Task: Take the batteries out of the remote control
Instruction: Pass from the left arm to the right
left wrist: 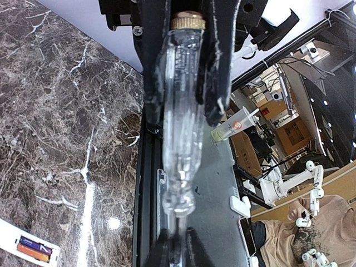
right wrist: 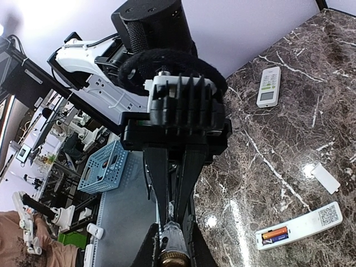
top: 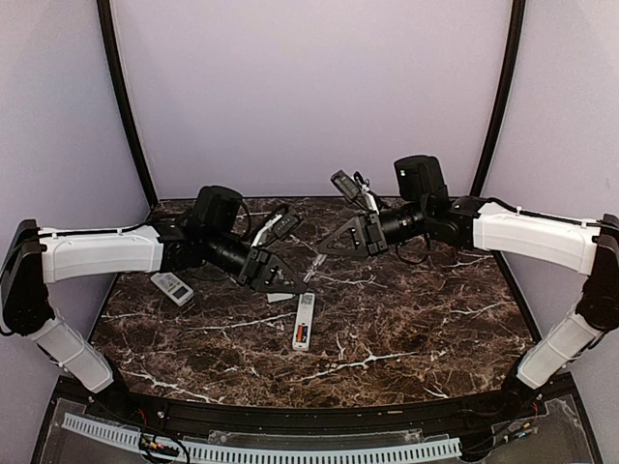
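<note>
As seen from above, two batteries [top: 301, 336] side by side in the open bay of a slim white remote [top: 306, 309], at its end nearest the arm bases. Lie lengthwise, long axes matching the remote's own, near to far across the table [top: 416, 329] with the far end leaning a little right. Look like short thin cylinders, one orange-red and one dark blue-purple, smooth against the matte white plastic shell and exposed from above. Under the remote, dark brown marble-look stone, veined in white and glossy enough to throw back lamp glare. Near the remote's far end, apart from it, a small flat white rectangular cover [right wrist: 325, 178]. Well to the left, a second remote [top: 172, 288], white, pale screen and buttons facing up. In the air between the arms, a screwdriver [left wrist: 178, 139] with a clear plastic handle and brass cap, a gripper at each end: left gripper [left wrist: 177, 245] opening around the thin shaft, right gripper [right wrist: 172, 236] closed on the handle by the cap, black jaws pressed to either side.
</note>
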